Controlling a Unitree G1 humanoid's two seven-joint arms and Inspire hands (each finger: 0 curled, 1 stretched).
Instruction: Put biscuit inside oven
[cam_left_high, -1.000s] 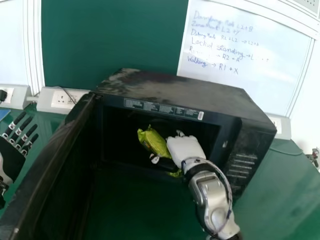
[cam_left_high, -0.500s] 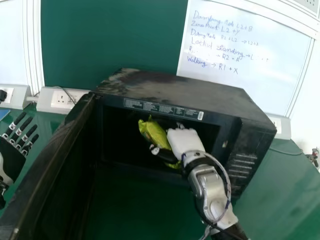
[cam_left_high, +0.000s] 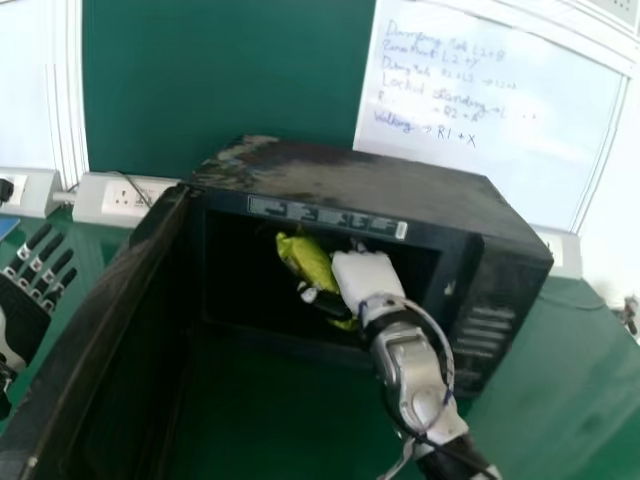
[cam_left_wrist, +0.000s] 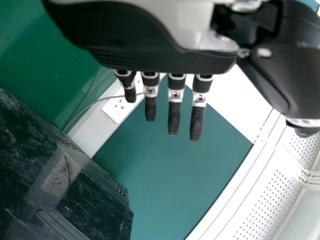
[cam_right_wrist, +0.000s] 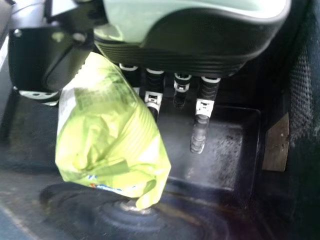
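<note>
The right hand (cam_left_high: 366, 277) is inside the mouth of the black oven (cam_left_high: 350, 175), back of the hand upward. Its thumb lies across the yellow-green biscuit packet (cam_left_high: 308, 260), which is pinched at the hand's left side. From the right wrist, the packet (cam_right_wrist: 110, 135) sits between the thumb and nearest fingers of the right hand (cam_right_wrist: 187, 42); the farther fingers stretch out straight over the oven floor (cam_right_wrist: 215, 155). At the far left, the left hand (cam_left_high: 22, 300) is open beside the oven door, fingers straight; the left wrist camera shows this hand (cam_left_wrist: 150, 55) too.
The oven door (cam_left_high: 95, 330) is swung wide open on the left, between the two hands. Wall sockets (cam_left_high: 125, 198) and a cable run behind the oven. The green table (cam_left_high: 560, 370) extends to the right, below a whiteboard (cam_left_high: 490, 110).
My right hand and the packet have shifted a little farther into the oven, with the packet now higher in the head view. The right forearm's angle has changed slightly. My left hand has kept still.
</note>
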